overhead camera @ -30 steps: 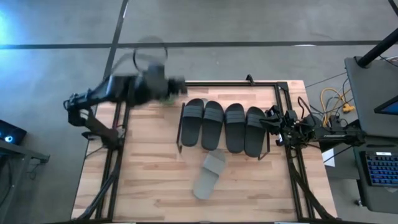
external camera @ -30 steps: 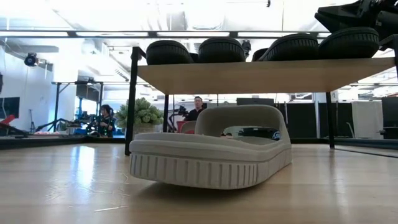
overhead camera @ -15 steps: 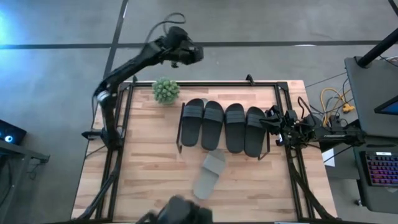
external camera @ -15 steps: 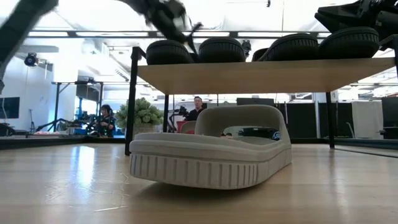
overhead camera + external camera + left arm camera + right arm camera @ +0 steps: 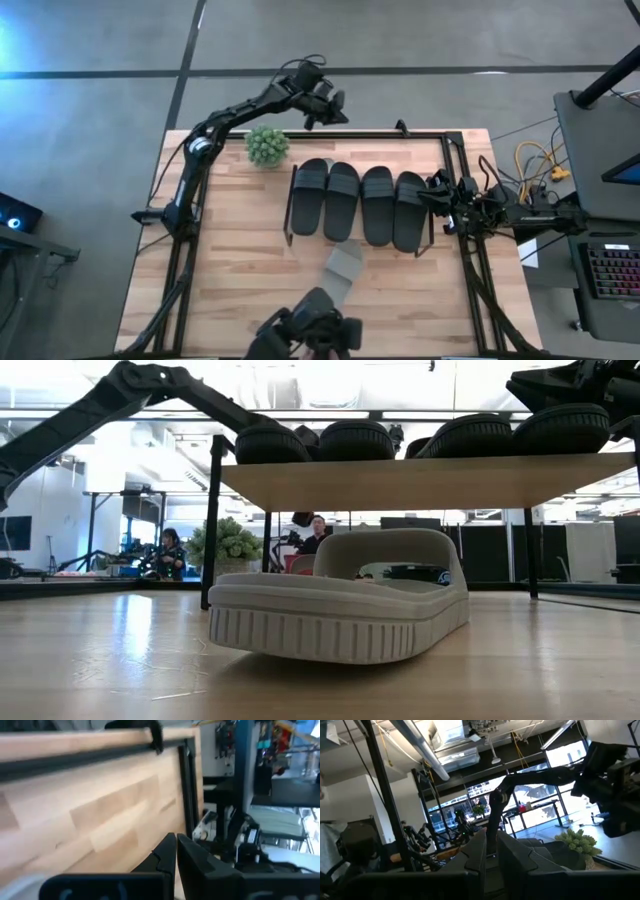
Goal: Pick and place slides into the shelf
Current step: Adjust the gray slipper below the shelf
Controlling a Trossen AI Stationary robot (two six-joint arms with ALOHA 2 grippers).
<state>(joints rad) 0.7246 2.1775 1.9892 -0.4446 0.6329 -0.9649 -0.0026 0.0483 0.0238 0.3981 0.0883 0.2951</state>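
Since a moment ago the left gripper [image 5: 330, 105], fingers closed on nothing, has swung beyond the table's far edge, well away from the pale slide [image 5: 338, 279] lying lengthwise near the front edge, no closer than the parked right gripper [image 5: 437, 193], also closed.

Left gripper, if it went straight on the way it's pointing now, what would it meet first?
Probably the table. The left gripper hangs at the far edge, angled down toward the bare wood by the black rail frame. No slide lies in that line. Depth is unclear, so it could hit the rail first.

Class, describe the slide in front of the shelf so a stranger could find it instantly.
Start at the small wooden-topped shelf carrying four black rubber slides. On the table just in front lies a pale grey-beige slide, alone, angled, and the only light-coloured one on that side.
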